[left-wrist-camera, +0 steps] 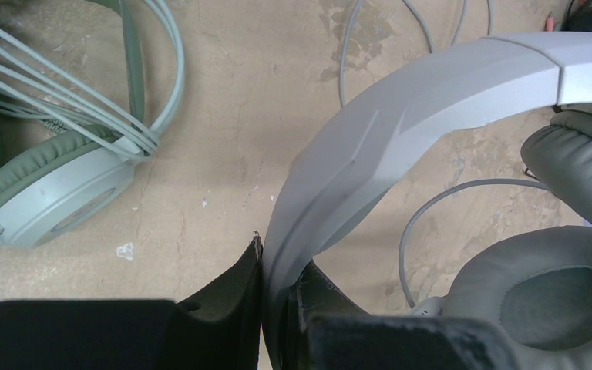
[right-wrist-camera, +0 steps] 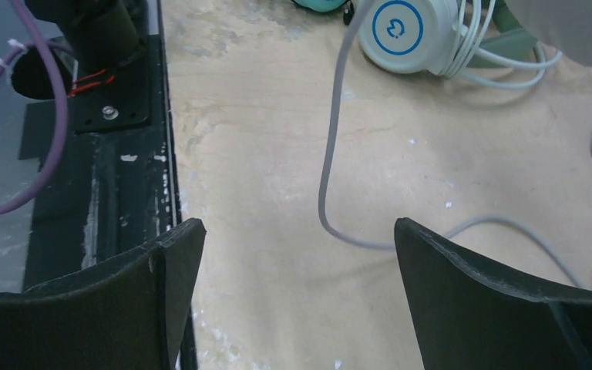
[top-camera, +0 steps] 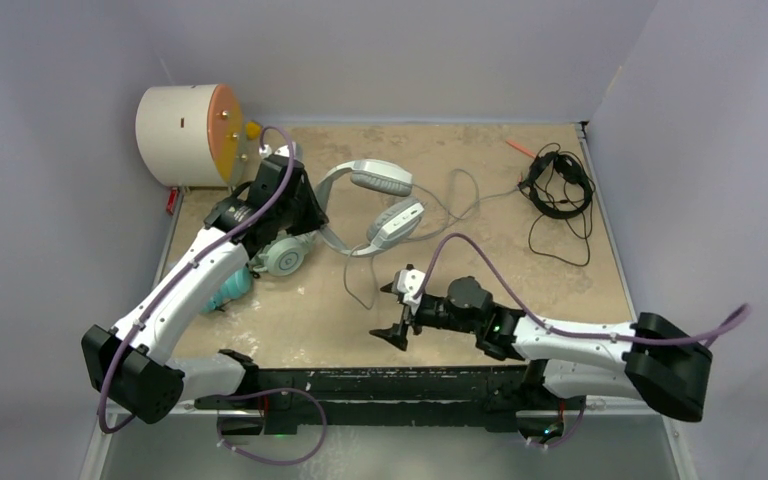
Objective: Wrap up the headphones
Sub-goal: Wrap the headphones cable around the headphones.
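Hovering low over the near middle of the desk, found the right claw released, jaws spread wide, nothing between them. Saw the slack grey cable of the white-and-grey headset lying on the desk just ahead of that claw, running roughly near-to-far before curling off to the right. Noted the headset itself farther off and a little left, band arching on its left side, cups toward the right. Found the left claw clenched on that band, edge-on between the pads. Judged the right claw the nearer to the loose cable, the left tied up as anchor. Marked the desk's near edge and the black rail close beside the right claw, so little room on the near side; open sandy surface far and right. Placed the mint-green headset just left of the held one, the teal headset nearer and further left, the black headset well apart at far right.
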Action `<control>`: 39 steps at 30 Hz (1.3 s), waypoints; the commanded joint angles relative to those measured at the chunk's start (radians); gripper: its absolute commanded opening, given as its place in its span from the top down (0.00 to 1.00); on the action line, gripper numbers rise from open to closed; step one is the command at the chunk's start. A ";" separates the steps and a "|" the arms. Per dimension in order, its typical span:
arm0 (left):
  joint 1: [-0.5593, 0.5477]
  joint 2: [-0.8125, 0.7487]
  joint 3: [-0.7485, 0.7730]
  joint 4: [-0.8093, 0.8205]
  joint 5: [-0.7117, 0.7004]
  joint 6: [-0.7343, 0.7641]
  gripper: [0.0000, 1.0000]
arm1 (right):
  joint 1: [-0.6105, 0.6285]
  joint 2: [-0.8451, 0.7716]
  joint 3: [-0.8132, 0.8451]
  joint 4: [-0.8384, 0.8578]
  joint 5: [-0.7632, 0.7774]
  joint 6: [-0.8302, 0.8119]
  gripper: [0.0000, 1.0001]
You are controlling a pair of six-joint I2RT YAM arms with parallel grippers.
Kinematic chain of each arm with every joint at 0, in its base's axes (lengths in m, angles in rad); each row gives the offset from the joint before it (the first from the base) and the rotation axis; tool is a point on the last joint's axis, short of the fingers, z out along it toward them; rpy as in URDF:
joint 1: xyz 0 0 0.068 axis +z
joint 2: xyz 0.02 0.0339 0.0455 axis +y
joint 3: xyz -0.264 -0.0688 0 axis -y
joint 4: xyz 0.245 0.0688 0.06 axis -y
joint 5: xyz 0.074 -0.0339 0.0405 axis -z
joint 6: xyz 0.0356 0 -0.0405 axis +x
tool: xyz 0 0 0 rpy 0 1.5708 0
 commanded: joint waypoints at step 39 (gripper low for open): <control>-0.022 0.046 -0.073 0.088 -0.164 0.283 1.00 | -0.108 0.155 1.038 -1.229 0.203 -0.024 1.00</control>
